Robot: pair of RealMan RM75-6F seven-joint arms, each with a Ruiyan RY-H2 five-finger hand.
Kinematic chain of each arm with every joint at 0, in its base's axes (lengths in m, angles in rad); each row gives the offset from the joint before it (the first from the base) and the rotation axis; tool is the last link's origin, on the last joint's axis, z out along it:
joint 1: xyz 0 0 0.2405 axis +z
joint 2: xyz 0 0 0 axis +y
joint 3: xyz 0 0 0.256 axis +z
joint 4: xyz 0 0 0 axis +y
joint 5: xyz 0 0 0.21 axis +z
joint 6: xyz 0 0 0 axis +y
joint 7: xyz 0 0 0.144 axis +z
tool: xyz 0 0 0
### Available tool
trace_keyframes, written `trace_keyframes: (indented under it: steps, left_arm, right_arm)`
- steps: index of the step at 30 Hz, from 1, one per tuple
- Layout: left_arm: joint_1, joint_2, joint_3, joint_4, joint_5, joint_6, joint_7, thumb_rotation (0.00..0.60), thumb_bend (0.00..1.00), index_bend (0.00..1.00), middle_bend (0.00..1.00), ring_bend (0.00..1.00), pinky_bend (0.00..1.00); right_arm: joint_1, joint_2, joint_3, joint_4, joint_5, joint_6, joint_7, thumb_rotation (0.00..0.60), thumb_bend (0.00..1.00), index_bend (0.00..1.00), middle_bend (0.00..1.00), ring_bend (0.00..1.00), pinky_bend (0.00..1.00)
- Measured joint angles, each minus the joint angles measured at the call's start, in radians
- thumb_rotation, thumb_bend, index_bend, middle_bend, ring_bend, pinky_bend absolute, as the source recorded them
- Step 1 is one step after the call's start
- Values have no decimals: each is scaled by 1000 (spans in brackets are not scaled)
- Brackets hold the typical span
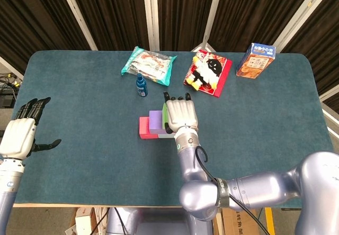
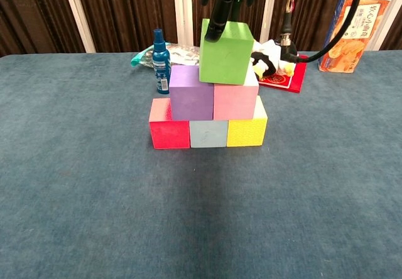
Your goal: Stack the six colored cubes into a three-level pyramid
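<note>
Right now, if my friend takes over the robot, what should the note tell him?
Right hand: holds the green cube from above, over the stack.
Left hand: open, off at the table's left edge, holding nothing.
Done: the bottom row of red cube, grey cube and yellow cube; the middle row of purple cube and pink cube.
Left: the green cube looks tilted and off-centre toward the pink one. Probably centre it over the seam, set it flat, then let go.
</note>
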State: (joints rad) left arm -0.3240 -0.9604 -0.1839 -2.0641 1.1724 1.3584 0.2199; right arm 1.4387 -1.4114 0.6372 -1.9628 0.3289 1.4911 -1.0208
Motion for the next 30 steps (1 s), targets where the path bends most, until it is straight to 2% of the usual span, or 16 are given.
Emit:
trace_keyframes:
  steps: [30]
  left_arm:
    - [-1, -1, -2, -2, -13, -4, 10, 600, 122, 0, 74, 37, 76]
  right_arm:
    - [-10, -22, 13, 10, -20, 9, -12, 600, 458, 0, 351, 203, 1]
